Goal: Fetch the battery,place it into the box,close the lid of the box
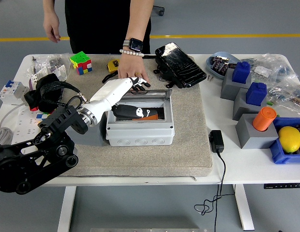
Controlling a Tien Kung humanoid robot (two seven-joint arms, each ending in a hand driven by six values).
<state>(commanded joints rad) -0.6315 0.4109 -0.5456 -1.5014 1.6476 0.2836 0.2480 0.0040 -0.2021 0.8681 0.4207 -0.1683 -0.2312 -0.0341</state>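
The grey box [140, 133] stands on the grey mat [188, 145] at the table's middle. An orange battery [158, 115] lies inside it, partly hidden. The box's clear lid [157, 99] stands raised behind the opening. My left hand [140, 99] is spread at the lid, with its fingers [140, 83] at the rear edge and its black thumb over the opening. It holds nothing. A person's hand [129, 70] rests on the mat just behind the box. My right arm is out of view.
A black case [181, 58] lies behind the box on the right, and a Rubik's cube [81, 62] at the back left. A black adapter [216, 141] with its cable lies right of the mat. Grey blocks, an orange cylinder [263, 118] and a lemon [290, 138] stand at the right.
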